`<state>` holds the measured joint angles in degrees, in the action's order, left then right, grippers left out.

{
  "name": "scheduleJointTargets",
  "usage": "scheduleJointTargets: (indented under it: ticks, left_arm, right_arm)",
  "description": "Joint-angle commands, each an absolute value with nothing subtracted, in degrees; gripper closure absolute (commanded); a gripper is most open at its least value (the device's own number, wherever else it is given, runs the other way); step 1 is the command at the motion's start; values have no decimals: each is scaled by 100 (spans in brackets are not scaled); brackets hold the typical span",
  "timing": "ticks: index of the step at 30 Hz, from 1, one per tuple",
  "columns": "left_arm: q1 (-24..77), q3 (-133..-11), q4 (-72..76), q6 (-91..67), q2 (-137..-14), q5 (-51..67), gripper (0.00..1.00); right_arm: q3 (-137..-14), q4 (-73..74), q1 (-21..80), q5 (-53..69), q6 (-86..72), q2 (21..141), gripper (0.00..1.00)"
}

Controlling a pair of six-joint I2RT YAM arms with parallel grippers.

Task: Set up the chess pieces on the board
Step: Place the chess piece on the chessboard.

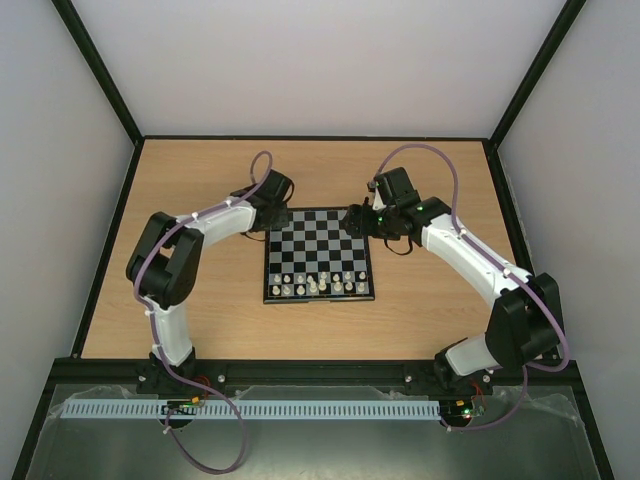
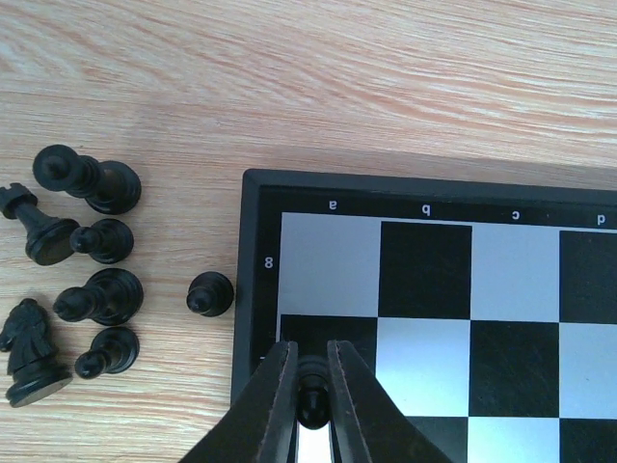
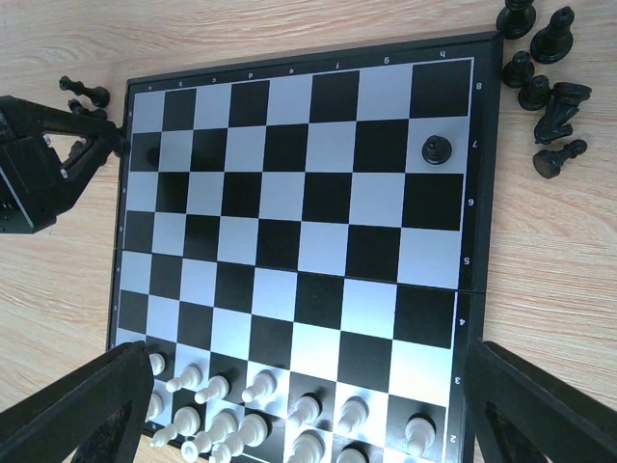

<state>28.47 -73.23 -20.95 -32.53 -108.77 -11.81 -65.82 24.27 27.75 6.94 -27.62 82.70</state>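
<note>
Bright even light w/ soft shadows

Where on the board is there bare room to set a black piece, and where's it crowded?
Free: middle rows of the board, between the white pieces and the lone black pawn. Crowded: the white rows, and the black heaps off both far corners.

White pieces [image 1: 318,285] on near rows of board [image 1: 320,236]

board [image 2: 255,222] border, left wrist view: letters a, b, c, d along the far strip, 8 on the side strip. Right wrist view: rank numbers 8 down to 2 on the right strip, far-strip letters too small to read
</note>
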Motion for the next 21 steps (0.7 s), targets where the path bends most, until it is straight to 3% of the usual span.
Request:
scheduleJointTargets:
  ticks: [1, 21]
  left_arm:
    - [2848, -7319, -2005, -3216, -10991, -1156, 89]
    - [2890, -7127, -1846, -3233, -11123, -1049, 87]
  right_arm:
    - [-6645, 2588, 2795, 661, -2731, 8332, 11]
    - [-6607, 2566, 2795, 675, -2731, 8367, 11]
